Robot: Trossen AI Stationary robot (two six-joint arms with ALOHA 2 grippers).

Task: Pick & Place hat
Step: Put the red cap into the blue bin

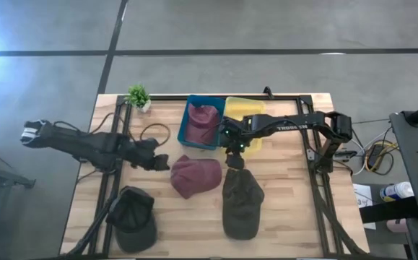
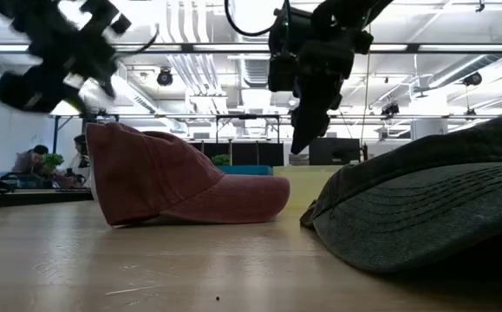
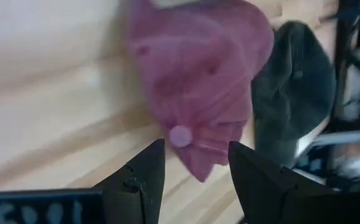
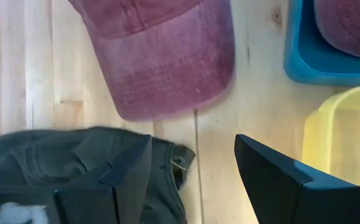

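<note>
On the near edge of the table (image 1: 281,217) lie two dark caps: a black cap (image 1: 133,215) toward the left corner and an olive cap (image 1: 240,204) right of centre, its brim nearest the low camera. Just behind them, mid-table, a red cap (image 1: 196,176) lies crown up, brim pointing toward the olive cap; the two sit near each other but whether they touch cannot be told. The left gripper (image 1: 159,161) hangs above the wood just left of the red cap, its jaws released and holding nothing; in its wrist view the two fingers (image 3: 143,174) frame the red cap's crown button with the olive cap beyond. The right gripper (image 1: 234,160) hovers over the back of the olive cap, next to the red cap's brim, jaws about half open and empty; the low view shows it clear above both caps. Farther back stands a blue bin (image 1: 187,123) with another red cap (image 1: 203,123) inside, and touching its right side a yellow bin (image 1: 248,108), partly under the right arm. At the far left corner sits a small plant (image 1: 138,95).
</note>
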